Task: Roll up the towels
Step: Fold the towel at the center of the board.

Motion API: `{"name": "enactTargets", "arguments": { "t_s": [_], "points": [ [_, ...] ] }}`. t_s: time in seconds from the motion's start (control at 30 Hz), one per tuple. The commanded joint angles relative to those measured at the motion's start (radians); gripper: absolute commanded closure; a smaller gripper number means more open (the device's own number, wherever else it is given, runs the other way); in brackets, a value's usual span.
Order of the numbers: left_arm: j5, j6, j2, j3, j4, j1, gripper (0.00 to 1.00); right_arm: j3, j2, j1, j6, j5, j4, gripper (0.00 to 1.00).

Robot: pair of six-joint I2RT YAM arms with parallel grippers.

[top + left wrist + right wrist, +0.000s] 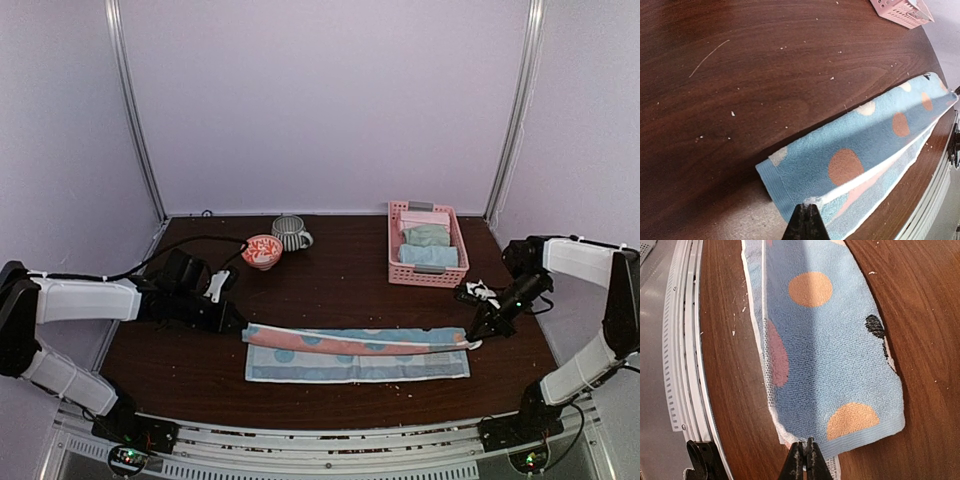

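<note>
My left pincer (240,324) and right pincer (477,336) are both pinched tight on the ends of the dotted towel (355,356), which lies just in front of the basket (425,277). Bowl (263,251) and mug (290,233) sit left of the basket.

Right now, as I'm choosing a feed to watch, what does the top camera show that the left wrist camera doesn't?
Top only: the bowl, the mug, folded towels in the basket. Left wrist only: a scratch on the table. Both: the dotted towel, its edge pinched by the left end effector, and the basket.
</note>
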Motion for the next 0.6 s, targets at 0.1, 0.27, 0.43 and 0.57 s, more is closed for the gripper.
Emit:
{"name": "enactTargets", "arguments": {
  "t_s": [0.1,0.27,0.43,0.57],
  "points": [
    [0.067,0.022,-0.053,-0.021,-0.005,-0.042,1.0,-0.037,0.016,-0.003,-0.036,0.058,0.007,1.0],
    [0.109,0.019,-0.087,-0.025,-0.007,-0.064,1.0,-0.041,0.023,-0.003,-0.051,0.087,-0.003,1.0],
    [0.102,0.011,-0.143,-0.024,-0.022,-0.069,1.0,-0.004,0.034,-0.003,-0.057,0.096,-0.034,1.0],
    [0.128,0.008,-0.162,-0.024,-0.035,-0.074,1.0,0.038,0.024,-0.003,-0.073,0.106,-0.079,1.0]
  ]
}}
